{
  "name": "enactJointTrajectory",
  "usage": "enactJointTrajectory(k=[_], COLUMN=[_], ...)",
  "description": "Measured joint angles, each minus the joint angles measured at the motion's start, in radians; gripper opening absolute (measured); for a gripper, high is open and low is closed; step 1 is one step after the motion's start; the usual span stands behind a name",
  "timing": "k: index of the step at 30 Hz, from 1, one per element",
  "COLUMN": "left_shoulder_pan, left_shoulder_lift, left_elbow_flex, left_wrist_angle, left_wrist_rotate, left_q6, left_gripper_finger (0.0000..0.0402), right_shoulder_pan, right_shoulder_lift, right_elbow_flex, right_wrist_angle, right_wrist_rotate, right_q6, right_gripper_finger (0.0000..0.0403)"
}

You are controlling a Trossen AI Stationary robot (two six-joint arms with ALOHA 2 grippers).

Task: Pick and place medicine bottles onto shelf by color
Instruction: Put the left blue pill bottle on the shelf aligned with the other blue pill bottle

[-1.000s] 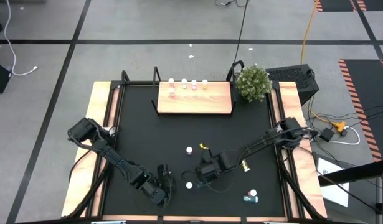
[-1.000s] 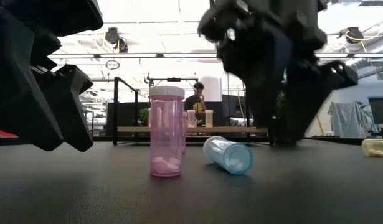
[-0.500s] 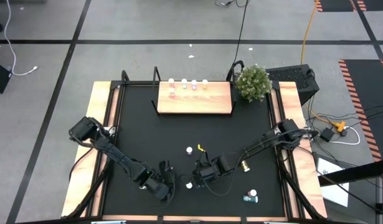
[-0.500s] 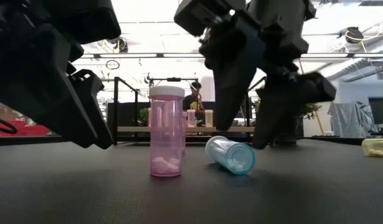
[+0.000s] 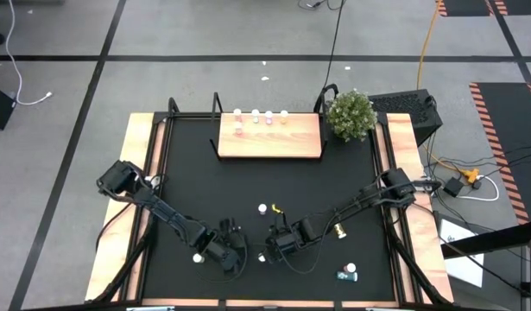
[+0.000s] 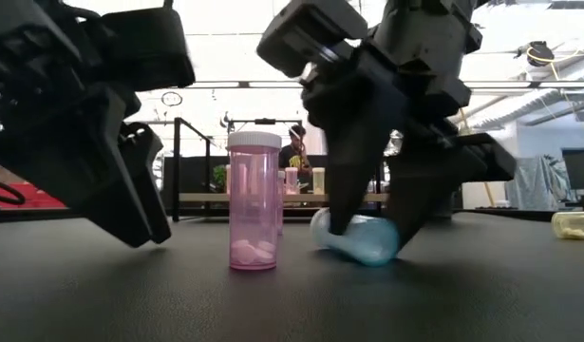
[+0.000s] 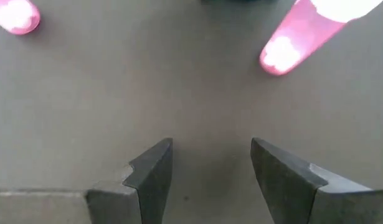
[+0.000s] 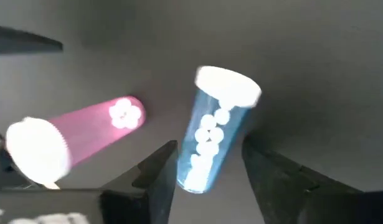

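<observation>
Standing on the light-wood shelf (image 5: 269, 138) are only a few bottles; several remain on the desk. Right pincer (image 8: 207, 163) straddles a toppled teal-blue bottle (image 8: 215, 134), jaws not clamped; left pincer (image 7: 211, 165) gapes empty.

No readable text, labels, brands, numbers or signs on anything in any view.

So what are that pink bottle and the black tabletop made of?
The pink bottle looks like clear tinted plastic: pills and background show through it, and its white cap is opaque. The black mat seems a matte rubbery or foam sheet, giving only dull reflections; which one is unclear.
</observation>
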Motion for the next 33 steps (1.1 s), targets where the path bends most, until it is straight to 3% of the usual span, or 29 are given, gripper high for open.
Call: enactJointTrajectory(k=[13, 16, 21, 28, 33], left_shoulder_pan=[0.08, 0.104, 0.153, 0.231, 0.291], left_shoulder_lift=[-0.056, -0.136, -0.279, -0.428, -0.492], left_elbow_flex=[0.0, -0.001, -0.001, 0.0, 0.0], left_wrist_angle=[-0.102, -0.159, -0.149, 0.068, 0.293], left_wrist_rotate=[0.025, 0.025, 0.016, -0.024, -0.038], left_q6=[-0.014, -0.035, 0.067, 0.293, 0.477], left_gripper_finger=[0.0216, 0.0216, 0.0216, 0.0216, 0.0216], right_shoulder_pan=[0.011, 0.02, 0.02, 0.013, -0.019], right_shoulder_lift=[-0.021, -0.061, -0.181, -0.432, -0.616], right_elbow_flex=[-0.031, -0.039, -0.046, -0.249, -0.509], right_wrist_angle=[-0.051, -0.104, -0.132, 0.266, 0.662], right_wrist_rotate=[0.059, 0.159, 0.372, 0.633, 0.648], right_q6=[-0.145, -0.199, -0.354, -0.734, -0.995], right_gripper_finger=[0.0105, 0.0099, 0.0102, 0.0104, 0.0104])
